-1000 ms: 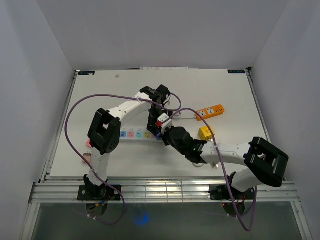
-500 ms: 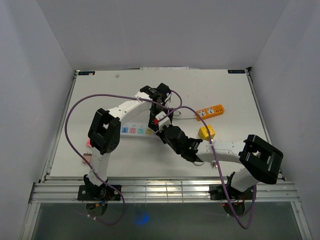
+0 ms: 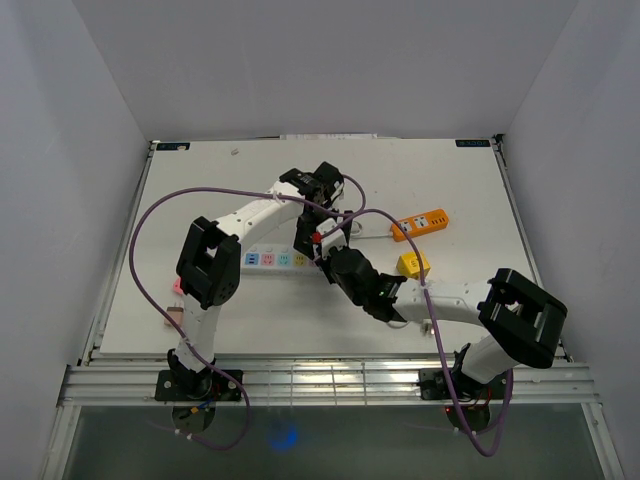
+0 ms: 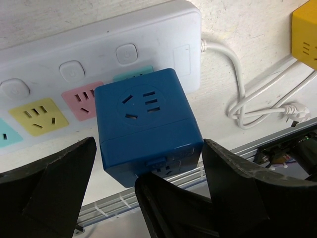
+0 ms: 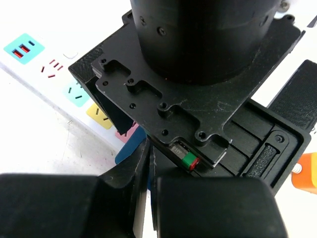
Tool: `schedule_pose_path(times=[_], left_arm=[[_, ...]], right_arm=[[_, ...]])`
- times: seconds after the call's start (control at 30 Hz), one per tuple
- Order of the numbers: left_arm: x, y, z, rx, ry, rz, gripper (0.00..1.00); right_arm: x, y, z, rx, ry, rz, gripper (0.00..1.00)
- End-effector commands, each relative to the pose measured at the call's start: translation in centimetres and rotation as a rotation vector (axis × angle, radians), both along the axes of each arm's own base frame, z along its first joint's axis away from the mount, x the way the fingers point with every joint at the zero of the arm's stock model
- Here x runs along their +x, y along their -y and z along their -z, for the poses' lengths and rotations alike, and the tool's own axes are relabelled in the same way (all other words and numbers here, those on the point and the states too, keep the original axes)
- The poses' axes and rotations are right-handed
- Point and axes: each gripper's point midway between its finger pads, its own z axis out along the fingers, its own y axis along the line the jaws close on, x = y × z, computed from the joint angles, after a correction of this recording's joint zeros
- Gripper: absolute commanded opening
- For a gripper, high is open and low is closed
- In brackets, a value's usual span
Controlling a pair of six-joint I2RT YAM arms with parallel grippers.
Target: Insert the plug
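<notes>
Since a second ago the left pincer point(image 4: 148, 168) has spread, and the right arm has moved only a little. The strip point(image 4: 99, 44) now lies a little farther from the arm bases than it did.

The left pincer stands wide open over the blue cube point(image 4: 148, 124). One finger point(image 4: 49, 188) is on the cube's left and the other on its right. Both inner edges run just beside the cube's sides, and I see no squeeze on it. I can't rule out a light brush. It holds nothing.

The cube sits upright on the white strip, over the green socket next to the pink one. That is the end where the white cable point(image 4: 237, 99) leaves the strip. I can't tell from here whether its pins are fully home.

The right pincer point(image 5: 150, 173) is shut, with only a thin seam between its fingers and nothing in it. It hangs just beside the black body of the left wrist. Past that body, the right wrist view shows a corner of the blue cube and the strip's coloured sockets running off to the left.

Farther out, a yellow cube point(image 3: 413, 264) lies on the desk to the right of the pincers. An orange strip point(image 3: 420, 223) lies beyond it, well apart from the white one.
</notes>
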Motion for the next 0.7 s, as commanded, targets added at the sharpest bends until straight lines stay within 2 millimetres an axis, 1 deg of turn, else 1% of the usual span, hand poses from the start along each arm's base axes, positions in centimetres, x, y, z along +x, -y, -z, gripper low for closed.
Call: schedule_pose_path(times=[0.0, 0.13, 0.27, 0.37, 0.47, 0.6, 0.63, 0.67], left_arm=[[1.1, 0.7, -3.0, -0.051, 0.087, 0.008, 0.98], [1.6, 0.8, -4.5, -0.071, 0.129, -0.003, 0.98], [2.8, 1.4, -6.9, -0.127, 0.199, -0.020, 0.98], [3.3, 2.1, -8.7, -0.181, 0.231, -0.013, 0.98], [3.7, 2.4, -10.0, -0.204, 0.256, -0.015, 0.98], [4.6, 1.8, -11.4, -0.214, 0.302, -0.051, 0.98], [5.1, 1.0, -12.4, -0.227, 0.325, -0.082, 0.98], [5.7, 0.5, -13.1, -0.236, 0.349, -0.107, 0.98]], right_arm=[[0.7, 1.5, 1.3, -0.045, -0.033, 0.064, 0.08], [0.8, 1.6, 1.4, -0.032, -0.048, 0.060, 0.08], [1.0, 1.7, 1.5, -0.026, -0.055, 0.065, 0.08], [1.1, 1.8, 1.5, -0.019, -0.058, 0.067, 0.08], [1.1, 1.7, 1.4, -0.016, -0.060, 0.063, 0.08], [1.2, 1.7, 1.6, -0.016, -0.064, 0.066, 0.08], [1.2, 1.8, 1.5, -0.013, -0.064, 0.068, 0.08], [1.3, 1.8, 1.5, -0.005, -0.068, 0.071, 0.08]])
